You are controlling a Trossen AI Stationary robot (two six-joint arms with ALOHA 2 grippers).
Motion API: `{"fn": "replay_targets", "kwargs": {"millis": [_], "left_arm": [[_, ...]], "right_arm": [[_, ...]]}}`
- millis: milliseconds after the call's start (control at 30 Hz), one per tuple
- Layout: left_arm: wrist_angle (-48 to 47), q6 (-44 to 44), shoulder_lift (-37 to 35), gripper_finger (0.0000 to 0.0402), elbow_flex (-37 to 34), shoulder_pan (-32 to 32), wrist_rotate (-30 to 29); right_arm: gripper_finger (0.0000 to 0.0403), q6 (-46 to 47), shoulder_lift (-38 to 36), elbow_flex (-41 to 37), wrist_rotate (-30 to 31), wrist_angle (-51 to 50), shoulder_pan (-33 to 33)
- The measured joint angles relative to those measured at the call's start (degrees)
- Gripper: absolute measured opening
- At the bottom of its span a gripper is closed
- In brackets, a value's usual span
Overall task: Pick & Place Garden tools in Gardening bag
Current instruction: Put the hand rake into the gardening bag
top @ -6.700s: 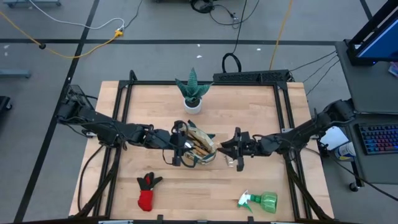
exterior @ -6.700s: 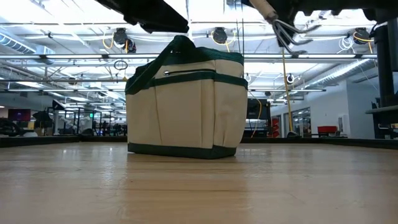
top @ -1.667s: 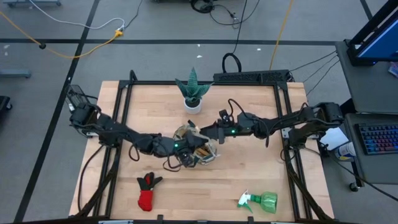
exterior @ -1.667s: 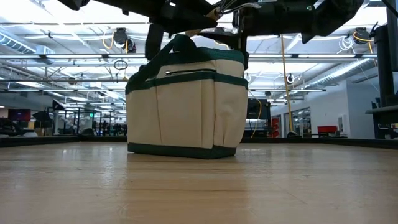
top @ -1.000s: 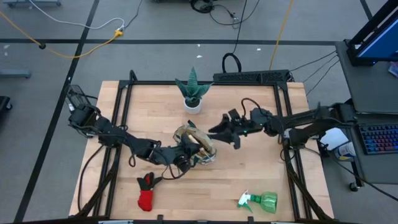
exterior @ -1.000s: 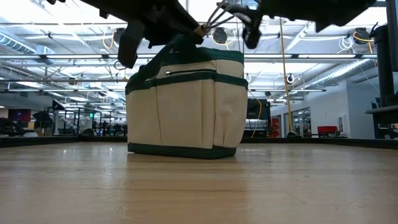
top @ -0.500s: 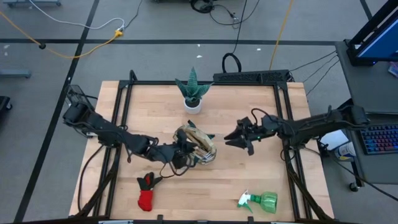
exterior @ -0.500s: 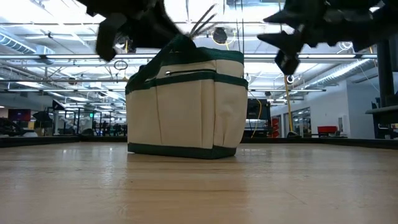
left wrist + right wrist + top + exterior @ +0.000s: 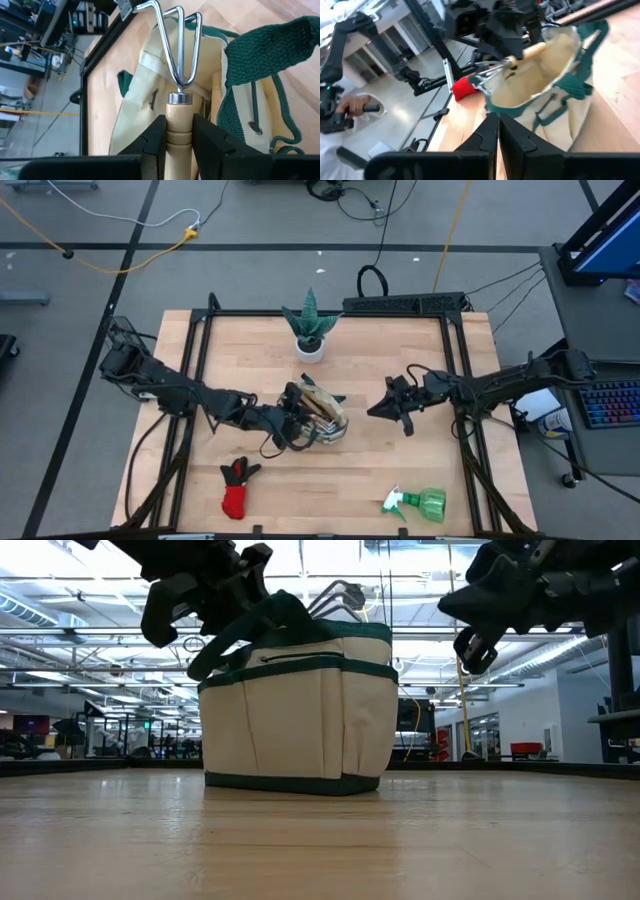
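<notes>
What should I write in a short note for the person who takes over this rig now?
Left gripper: shut on the rake, holding it over the bag at mid-table.
Right gripper: fingers together, empty, right of the bag.
Done: some wooden-handled tools are already in the bag.
Left: the rake is not yet released; the glove lies near the front edge on the left arm's side, the spray bottle near the front edge on the right arm's side.
The potted plant stays where it is.

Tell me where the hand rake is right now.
The hand rake is clamped by its wooden handle in the left claw, at the gardening bag in mid-table, its tines poking up above the bag's rim in the low view.
</notes>
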Motion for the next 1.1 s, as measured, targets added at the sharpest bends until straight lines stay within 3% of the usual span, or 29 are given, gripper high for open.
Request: {"fn": "replay_targets", "kwargs": {"millis": [100,433,767,1100], "left_arm": [[-0.5,-0.3,0.0,0.0079,0.0,0.0,0.4],[-0.6,-1.5,-0.9,0.0079,0.0,0.3,3.1],[-1.5,-4.0,-1.4,0.0075,0.5,0.7,5.6],[-12.5,-7.5,-1.5,0.0072,8.6,0.6,6.3]], "right_arm": [[0.0002,-2.5,0.0,0.0,0.3,1.4,1.8],[0.0001,-7.3,0.0,0.0,9.4,4.0,12.7],[0.0,-6.2,4.4,0.1,19.2,3.6,21.7],[0.0,-6.1,11.1,0.1,19.5,10.2,24.4]]}}
